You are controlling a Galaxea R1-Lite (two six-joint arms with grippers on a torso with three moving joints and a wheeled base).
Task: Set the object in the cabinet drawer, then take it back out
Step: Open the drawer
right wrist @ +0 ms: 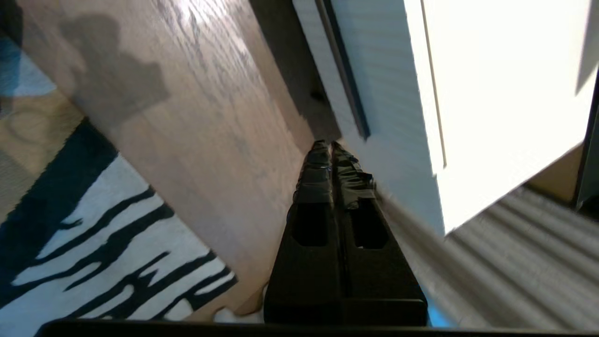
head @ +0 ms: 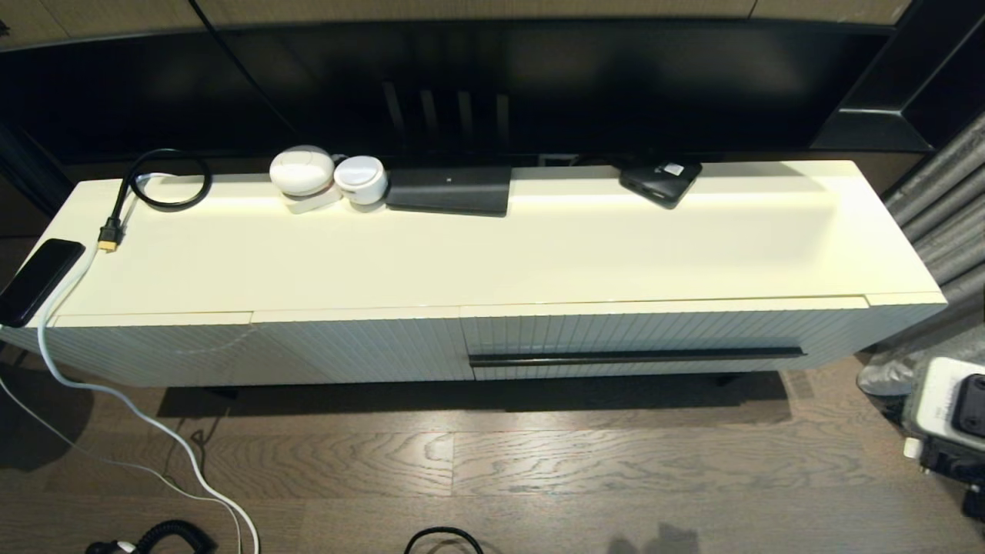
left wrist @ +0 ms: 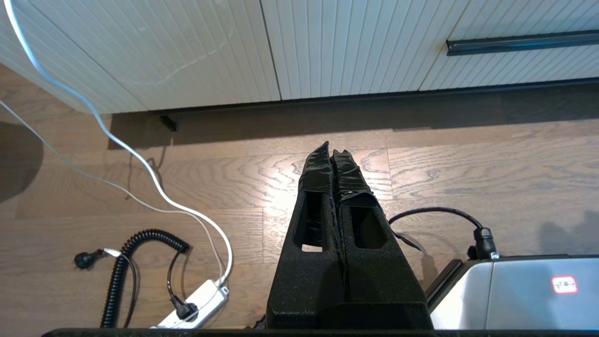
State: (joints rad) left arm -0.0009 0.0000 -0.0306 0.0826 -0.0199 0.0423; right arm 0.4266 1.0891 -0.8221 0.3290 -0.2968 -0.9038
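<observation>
Below the cream cabinet top, the cabinet drawer [head: 662,338] sat fully closed, its black bar handle [head: 637,356] unbroken. The right end effector [right wrist: 326,144] hovered near the handle's end, fingers pressed together, holding nothing. The left end effector [left wrist: 331,152] hung over the floor, likewise pinched together and empty.

Bare floor [head: 492,462] before shut cabinet drawer [head: 639,338]

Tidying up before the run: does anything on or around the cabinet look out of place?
A black phone overhangs the cabinet top's left edge, and a white cable trails off that end across the floor. The cabinet drawer is shut.
</observation>
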